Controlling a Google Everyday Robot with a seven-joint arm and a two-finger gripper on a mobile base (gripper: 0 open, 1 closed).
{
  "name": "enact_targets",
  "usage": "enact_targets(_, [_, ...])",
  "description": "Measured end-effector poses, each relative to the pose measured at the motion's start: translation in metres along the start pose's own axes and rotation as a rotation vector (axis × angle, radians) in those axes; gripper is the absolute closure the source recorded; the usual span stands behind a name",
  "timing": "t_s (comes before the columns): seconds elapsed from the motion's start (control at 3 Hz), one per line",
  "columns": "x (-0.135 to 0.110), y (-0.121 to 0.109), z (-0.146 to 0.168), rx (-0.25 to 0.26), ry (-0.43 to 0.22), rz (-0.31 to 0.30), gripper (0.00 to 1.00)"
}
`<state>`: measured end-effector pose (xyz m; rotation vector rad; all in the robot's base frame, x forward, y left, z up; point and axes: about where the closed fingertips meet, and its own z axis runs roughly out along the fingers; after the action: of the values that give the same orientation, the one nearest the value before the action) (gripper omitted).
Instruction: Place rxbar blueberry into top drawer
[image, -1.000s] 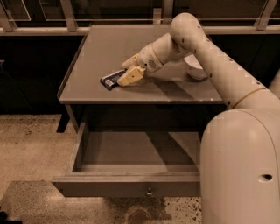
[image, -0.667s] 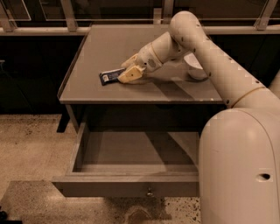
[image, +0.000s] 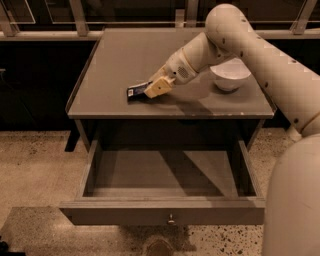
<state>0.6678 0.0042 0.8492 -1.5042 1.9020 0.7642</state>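
The rxbar blueberry (image: 134, 91), a small dark navy bar with a pale end, is at the cabinet top's front, left of centre. My gripper (image: 155, 88) reaches in from the right and is shut on the bar's right end, with the tan fingers (image: 158, 86) over it. The bar sticks out to the left, at or just above the surface. The top drawer (image: 165, 212) is pulled fully open below, its grey-brown inside is bare and its small round knob (image: 171, 218) faces front.
A white bowl (image: 230, 75) stands on the cabinet top (image: 125, 55) at the right, just behind my arm. A railing runs along the back. My arm's large pale body fills the right side. Speckled floor lies around the drawer.
The gripper and the bar have shifted a little to the right along the cabinet top's front. The drawer and the bowl have not moved.
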Motion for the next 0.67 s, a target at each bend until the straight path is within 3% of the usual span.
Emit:
enact_targets(0.33, [0.006,0.038,-0.022,0.046,0.045,0.077,1.0])
enact_targets(0.67, [0.01,0.084,-0.043,0.106,0.032,0.124,1.0])
